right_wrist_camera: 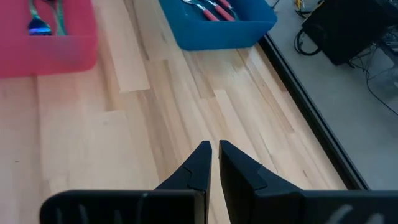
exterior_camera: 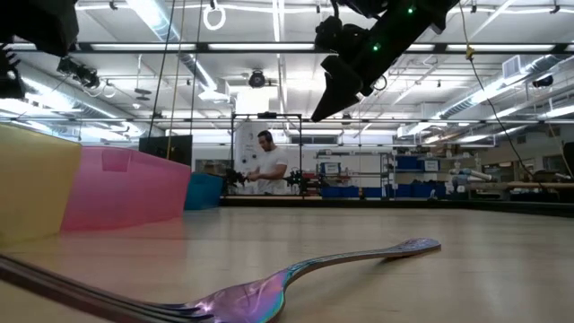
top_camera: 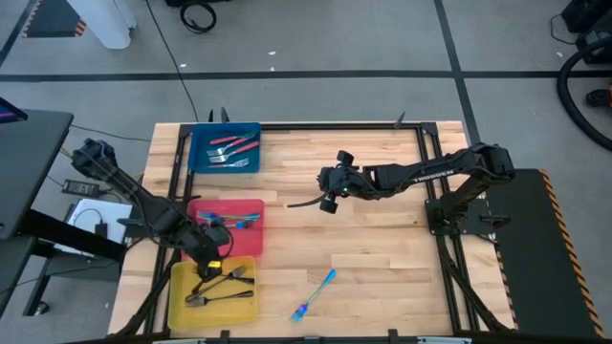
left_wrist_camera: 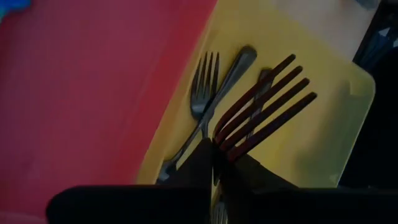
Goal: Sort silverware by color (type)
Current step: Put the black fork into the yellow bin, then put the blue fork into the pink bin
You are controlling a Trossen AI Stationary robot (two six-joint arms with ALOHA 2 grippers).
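Observation:
My left gripper (top_camera: 211,262) stands over the yellow tray's (top_camera: 182,311) far end and is shut on a dark grey fork (left_wrist_camera: 267,106). Other dark forks (top_camera: 222,284) lie in that tray; several show in the left wrist view (left_wrist_camera: 202,93). Blue-handled utensils (top_camera: 241,220) lie in the red tray (top_camera: 251,239), and red-handled forks (top_camera: 234,151) in the blue tray (top_camera: 203,158). One blue-handled fork (top_camera: 316,294) lies flat on the table near its front edge, and fills the low view's foreground (exterior_camera: 296,278). My right gripper (top_camera: 322,178) is shut and empty, high above the table's middle (exterior_camera: 316,115). My left gripper pinches the dark fork at its neck, just below the tines (left_wrist_camera: 219,148), between its two fingers. The tines stick out past the fingertips over the yellow tray. The handle is hidden behind the fingers. Whether the fork touches the tray, I cannot tell.
The three trays stand in a row along the table's left side, blue farthest, yellow nearest. Bare wood (top_camera: 382,258) lies between them and the right arm's base. A person (exterior_camera: 266,166) stands far off in the room beyond the table.

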